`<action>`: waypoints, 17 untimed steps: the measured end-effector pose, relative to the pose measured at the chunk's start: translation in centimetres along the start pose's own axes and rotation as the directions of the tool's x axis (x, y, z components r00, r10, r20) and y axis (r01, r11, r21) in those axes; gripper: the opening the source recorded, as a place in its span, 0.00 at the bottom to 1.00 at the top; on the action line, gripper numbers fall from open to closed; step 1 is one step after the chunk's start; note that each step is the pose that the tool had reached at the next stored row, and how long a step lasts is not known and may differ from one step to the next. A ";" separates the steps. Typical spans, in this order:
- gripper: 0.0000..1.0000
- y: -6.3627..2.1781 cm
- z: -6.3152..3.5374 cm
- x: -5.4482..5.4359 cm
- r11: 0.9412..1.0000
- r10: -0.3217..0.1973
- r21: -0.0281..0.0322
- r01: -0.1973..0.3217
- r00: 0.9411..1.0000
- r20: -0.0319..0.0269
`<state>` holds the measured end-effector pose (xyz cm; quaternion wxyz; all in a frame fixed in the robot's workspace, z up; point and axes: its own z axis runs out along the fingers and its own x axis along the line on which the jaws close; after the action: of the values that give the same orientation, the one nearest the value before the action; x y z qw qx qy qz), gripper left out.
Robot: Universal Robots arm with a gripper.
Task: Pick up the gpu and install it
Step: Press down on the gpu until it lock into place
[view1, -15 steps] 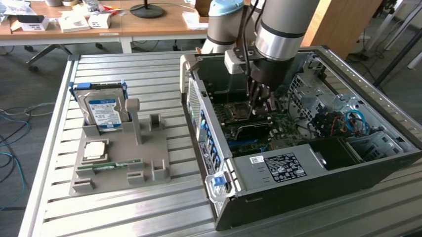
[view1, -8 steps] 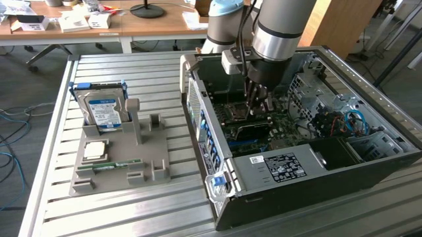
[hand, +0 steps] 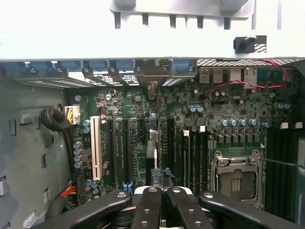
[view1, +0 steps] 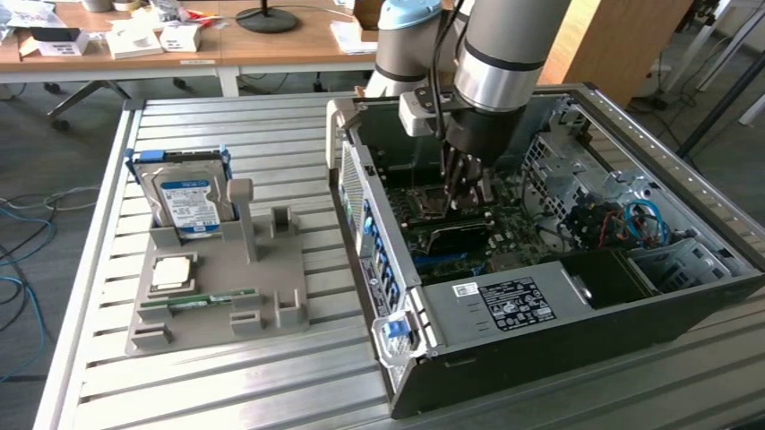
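Tool [hand: 160, 193] shut over motherboard [hand: 190, 129] (wrist view); exterior view adds hard drive [view1: 192, 204].

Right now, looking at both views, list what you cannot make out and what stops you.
- Wrist view: the shut gripper covers the part of the motherboard beneath it.
- Exterior view: the arm blocks the spot where the gripper comes down over the motherboard.
- Exterior view: the print on the hard drive label is too small to read.
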<state>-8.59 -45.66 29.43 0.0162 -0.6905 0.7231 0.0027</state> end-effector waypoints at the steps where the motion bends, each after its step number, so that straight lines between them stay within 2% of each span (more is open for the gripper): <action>1: 0.11 0.01 0.08 0.0 1.000 0.000 0.000 0.000 1.000 0.000; 10: 0.11 0.05 0.27 0.0 1.000 0.000 0.000 0.000 1.000 0.000; 17: 0.11 0.60 0.33 0.0 1.000 0.000 0.000 0.000 1.000 0.000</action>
<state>-9.19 -45.65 29.09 0.0160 -0.6906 0.7231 0.0025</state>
